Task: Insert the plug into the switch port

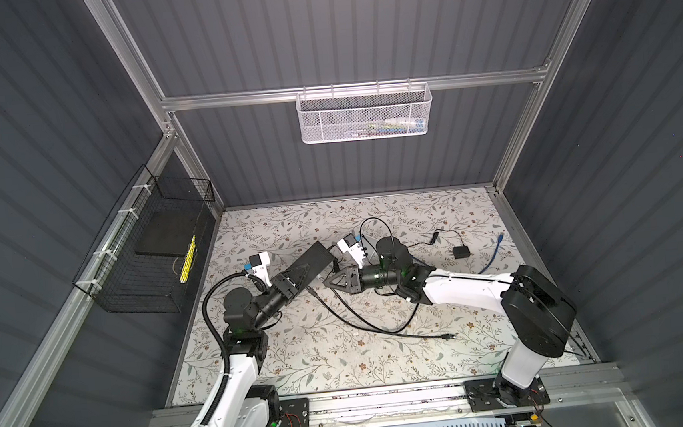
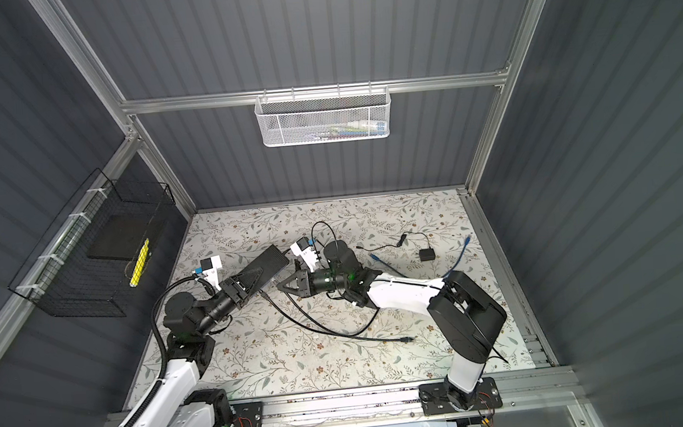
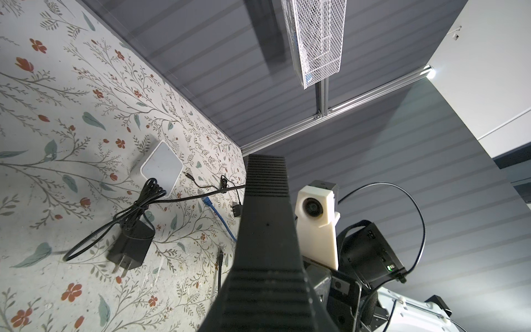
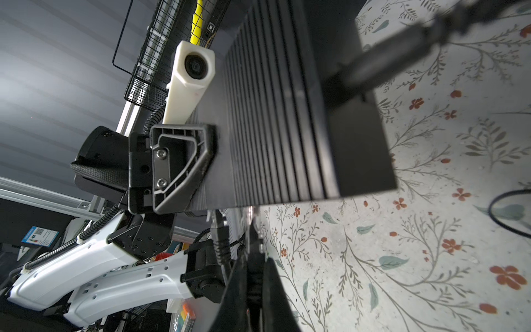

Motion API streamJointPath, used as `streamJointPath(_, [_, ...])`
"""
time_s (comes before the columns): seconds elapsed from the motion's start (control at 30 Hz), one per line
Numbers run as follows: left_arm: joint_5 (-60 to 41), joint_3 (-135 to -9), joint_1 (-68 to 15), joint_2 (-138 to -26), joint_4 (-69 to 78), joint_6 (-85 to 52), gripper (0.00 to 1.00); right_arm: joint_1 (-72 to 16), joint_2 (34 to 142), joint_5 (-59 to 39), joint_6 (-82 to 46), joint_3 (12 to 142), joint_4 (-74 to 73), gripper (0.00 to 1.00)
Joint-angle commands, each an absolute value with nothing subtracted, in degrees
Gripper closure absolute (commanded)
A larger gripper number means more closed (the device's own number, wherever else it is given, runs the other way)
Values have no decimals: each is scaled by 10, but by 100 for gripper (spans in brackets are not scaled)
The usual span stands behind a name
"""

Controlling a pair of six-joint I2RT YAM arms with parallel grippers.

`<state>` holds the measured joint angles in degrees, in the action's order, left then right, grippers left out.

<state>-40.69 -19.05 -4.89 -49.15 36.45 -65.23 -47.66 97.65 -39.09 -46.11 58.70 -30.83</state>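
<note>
- Cable [image 1: 428, 335] trails across the floral table [image 1: 343, 368], free end nearest the bases.
- Right gripper [image 1: 330, 281]: jaws closed, just beside the plug [image 4: 219, 238]; whether they pinch anything, cannot tell.
- Plug sits at the switch's [image 1: 313, 257] lower edge; seated or not, cannot tell.
- Left gripper [image 1: 303, 271] clamps one end of the switch.
- Adapter [image 1: 461, 251] lies farther back.

Left arm [image 1: 242, 376], right arm [image 1: 462, 289] (jaws closed)
</note>
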Motion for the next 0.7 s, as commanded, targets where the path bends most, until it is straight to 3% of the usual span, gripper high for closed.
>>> streamJointPath(0.0, [-464,-197,-53,-495,400,-657,100,-469,949,-390,-470,592,-353,100])
streamJointPath(0.67, [-485,-185,-53,-519,476,-699,100,-452,952,-395,-469,593,-361,100])
